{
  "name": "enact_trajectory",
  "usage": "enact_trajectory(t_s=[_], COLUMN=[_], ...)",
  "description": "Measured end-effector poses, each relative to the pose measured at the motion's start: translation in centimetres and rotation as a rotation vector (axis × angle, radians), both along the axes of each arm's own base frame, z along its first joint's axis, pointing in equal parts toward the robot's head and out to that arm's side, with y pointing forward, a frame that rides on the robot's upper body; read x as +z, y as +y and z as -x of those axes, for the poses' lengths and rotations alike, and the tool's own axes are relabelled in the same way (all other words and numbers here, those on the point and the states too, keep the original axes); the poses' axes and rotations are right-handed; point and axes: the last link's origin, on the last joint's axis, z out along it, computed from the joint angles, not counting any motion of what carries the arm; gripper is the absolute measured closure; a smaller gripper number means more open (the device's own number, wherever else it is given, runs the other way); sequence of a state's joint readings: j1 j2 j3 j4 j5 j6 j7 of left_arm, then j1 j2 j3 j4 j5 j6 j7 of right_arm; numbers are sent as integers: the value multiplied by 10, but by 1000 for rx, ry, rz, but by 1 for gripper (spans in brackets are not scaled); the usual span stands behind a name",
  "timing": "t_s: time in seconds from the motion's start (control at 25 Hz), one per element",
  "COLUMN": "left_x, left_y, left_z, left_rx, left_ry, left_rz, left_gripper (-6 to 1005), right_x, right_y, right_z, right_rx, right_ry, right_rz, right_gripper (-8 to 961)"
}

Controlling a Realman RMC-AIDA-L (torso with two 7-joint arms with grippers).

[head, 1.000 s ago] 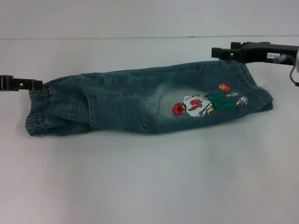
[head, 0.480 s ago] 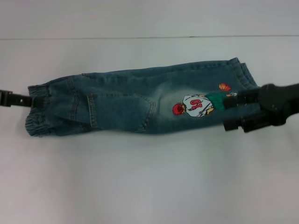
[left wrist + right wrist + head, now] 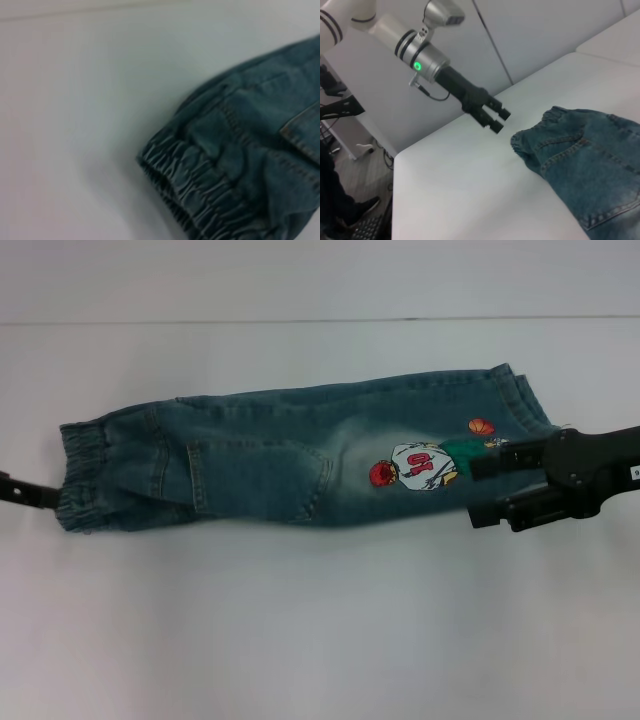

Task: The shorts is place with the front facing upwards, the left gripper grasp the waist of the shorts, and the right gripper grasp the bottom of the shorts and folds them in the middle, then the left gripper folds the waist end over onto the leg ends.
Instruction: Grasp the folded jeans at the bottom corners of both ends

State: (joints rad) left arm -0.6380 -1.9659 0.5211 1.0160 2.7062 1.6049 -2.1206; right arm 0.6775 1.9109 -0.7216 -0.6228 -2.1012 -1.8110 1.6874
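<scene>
The blue denim shorts (image 3: 270, 460) lie flat on the white table (image 3: 300, 640), folded lengthwise. The gathered waist (image 3: 82, 475) is at the left and the leg ends (image 3: 515, 395) at the right, next to the cartoon print (image 3: 420, 465). My right gripper (image 3: 480, 488) hovers open over the near corner of the bottom of the shorts, hiding part of the hem and holding nothing. My left gripper (image 3: 45, 497) is just left of the waist, apart from it. In the right wrist view the left gripper (image 3: 497, 120) stands open beside the waist (image 3: 530, 137). The left wrist view shows the waist, part of a pocket and the table.
White table surface surrounds the shorts on every side, with its far edge (image 3: 320, 320) against a pale wall. In the right wrist view the table's left end (image 3: 415, 150) drops off to the floor, where a dark stand (image 3: 340, 107) sits beyond it.
The right gripper swung from the far right back corner to over the leg ends on the near side. The left gripper drew back toward the near left.
</scene>
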Motion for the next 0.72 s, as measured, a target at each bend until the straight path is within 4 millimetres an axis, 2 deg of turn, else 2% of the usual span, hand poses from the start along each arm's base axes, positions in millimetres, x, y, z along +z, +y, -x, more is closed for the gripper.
enact_trajectory(t_s=[0.24, 0.36, 0.72], left_x=[-30, -39, -51], left_y=[2, 3, 9], left_z=[4, 1, -5], left_rx=[-1, -10, -28], left_ry=[87, 102, 105], left_rz=[66, 75, 84], left_gripper=[115, 119, 131], right_x=[-2, -4, -5], right_y=[4, 5, 7], right_z=[3, 4, 2], right_rx=[8, 13, 8], right_ry=[-8, -8, -10], right_rz=[-11, -12, -31], right_gripper=[38, 38, 37])
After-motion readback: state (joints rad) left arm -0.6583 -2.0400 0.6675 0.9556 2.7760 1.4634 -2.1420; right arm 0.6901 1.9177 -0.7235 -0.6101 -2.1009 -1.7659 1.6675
